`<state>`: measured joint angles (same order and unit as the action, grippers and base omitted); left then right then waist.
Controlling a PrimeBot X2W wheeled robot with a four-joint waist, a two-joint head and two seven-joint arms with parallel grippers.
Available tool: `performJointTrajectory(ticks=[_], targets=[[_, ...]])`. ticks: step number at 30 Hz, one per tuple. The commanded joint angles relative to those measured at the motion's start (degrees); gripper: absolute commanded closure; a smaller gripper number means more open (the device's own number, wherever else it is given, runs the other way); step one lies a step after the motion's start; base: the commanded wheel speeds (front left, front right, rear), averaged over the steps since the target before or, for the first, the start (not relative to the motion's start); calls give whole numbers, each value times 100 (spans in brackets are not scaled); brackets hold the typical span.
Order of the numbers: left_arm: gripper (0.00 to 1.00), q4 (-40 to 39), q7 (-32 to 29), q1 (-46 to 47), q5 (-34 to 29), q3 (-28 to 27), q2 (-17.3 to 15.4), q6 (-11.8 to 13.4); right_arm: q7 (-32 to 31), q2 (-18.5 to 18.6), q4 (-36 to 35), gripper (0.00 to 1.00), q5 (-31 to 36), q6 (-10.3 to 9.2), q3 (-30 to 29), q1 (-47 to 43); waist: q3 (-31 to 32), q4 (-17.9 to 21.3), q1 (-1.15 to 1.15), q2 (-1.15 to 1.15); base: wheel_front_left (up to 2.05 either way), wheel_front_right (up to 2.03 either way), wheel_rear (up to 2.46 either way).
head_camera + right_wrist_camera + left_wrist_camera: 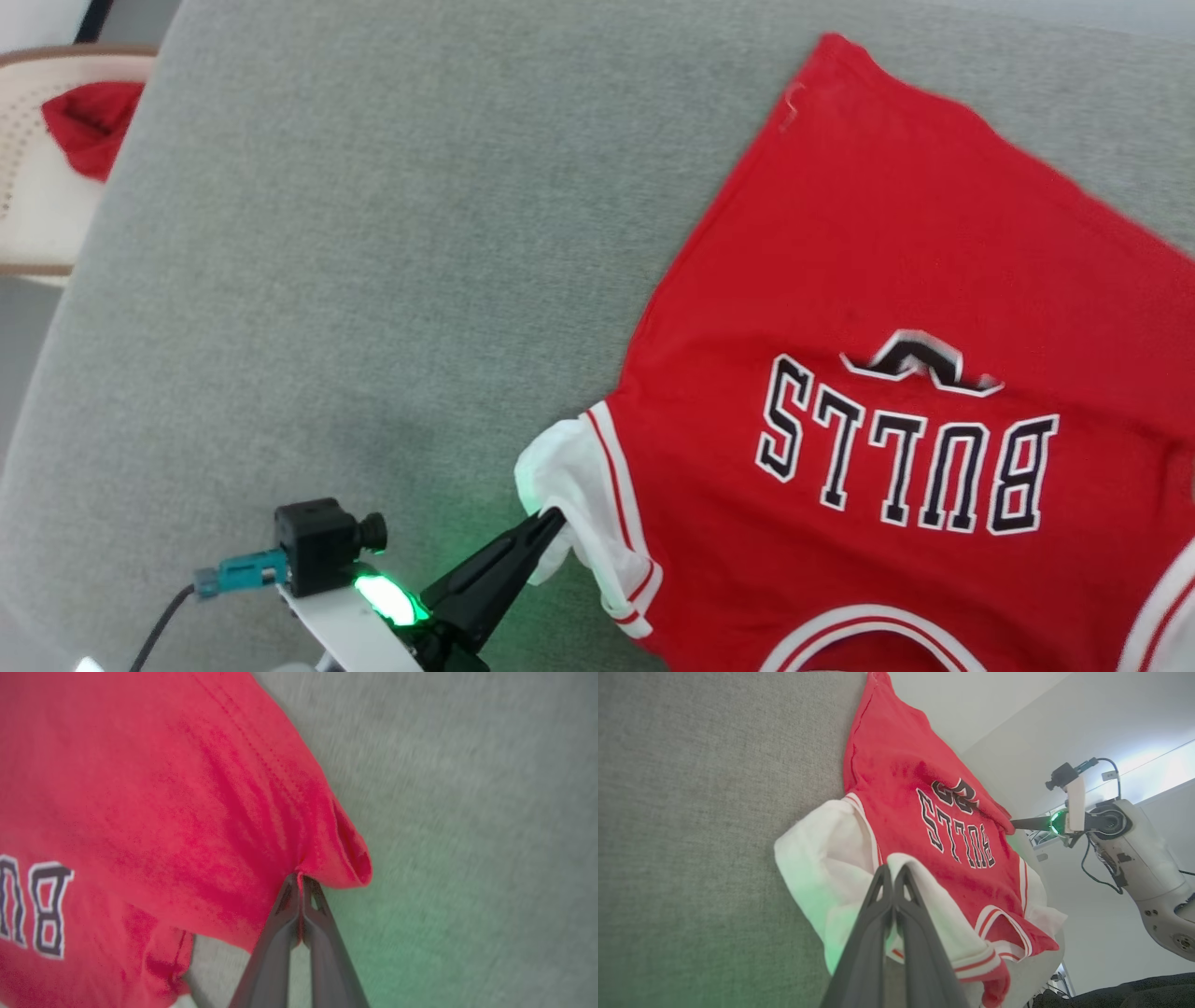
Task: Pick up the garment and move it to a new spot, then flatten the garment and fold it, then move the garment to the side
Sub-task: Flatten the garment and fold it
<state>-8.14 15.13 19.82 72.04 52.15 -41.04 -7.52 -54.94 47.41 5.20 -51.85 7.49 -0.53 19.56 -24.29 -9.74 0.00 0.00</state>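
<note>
Fingers of the left gripper (553, 516) are clenched on the white sleeve (571, 471) of the garment (887, 280); the two dark tips press together with the cloth bunched around them. Fingers of the right gripper (301, 878) are also closed, pinching a small fold in the red side edge of the garment. The garment lies face up on the right part of the grey desk (373, 233), its collar toward the near edge and its hem toward the far edge, so the black-white lettering (910, 453) reads upside down in the head view. Beyond the far left corner of the desk, a cream chair (37, 196) carries a red cloth (93, 121).
</note>
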Motion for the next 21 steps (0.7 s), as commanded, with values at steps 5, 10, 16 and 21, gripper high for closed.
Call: performJointTrajectory(ticks=[5, 10, 16, 21], targets=[[100, 29, -3, -219, -77, -249, -29, 10, -401, -298, -1102, 100, -122, -1, -630, -1810, 128, 333, 0, 0, 0, 0, 0], [100, 2, -3, -260, -124, -320, -31, 10, -726, -780, -1847, 100, 0, -1, -808, -2958, 132, 439, 0, 0, 0, 0, 0], [100, -19, -3, -247, -140, -343, -47, 10, -932, -1195, -2307, 100, 160, 0, -674, -3630, 127, 489, 0, 0, 0, 0, 0], [100, -17, -3, -192, -158, -310, -63, 10, -916, -1447, -2372, 100, 287, 0, -480, -3752, 122, 504, 0, 0, 0, 0, 0]])
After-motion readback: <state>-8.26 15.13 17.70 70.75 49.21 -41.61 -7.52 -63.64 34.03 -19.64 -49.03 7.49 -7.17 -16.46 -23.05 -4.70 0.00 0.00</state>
